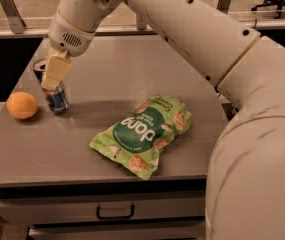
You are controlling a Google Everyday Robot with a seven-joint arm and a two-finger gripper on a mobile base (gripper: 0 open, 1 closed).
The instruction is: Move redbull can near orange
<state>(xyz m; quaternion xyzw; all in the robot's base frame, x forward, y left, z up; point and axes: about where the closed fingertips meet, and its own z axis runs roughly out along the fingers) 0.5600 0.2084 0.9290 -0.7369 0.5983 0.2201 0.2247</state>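
The redbull can (pixel 58 100) stands at the left part of the table, just beside the orange and to the right of it, not touching it. It leans with its top toward the left. The big white arm (pixel 192 39) reaches in from the right, over the grey table (pixel 107 69). A green snack bag (pixel 144 134) lies flat near the front middle. The orange (pixel 22 105) sits near the left edge. The gripper (pixel 49 81) is letting go of the upper part of the can, one cream finger across its front
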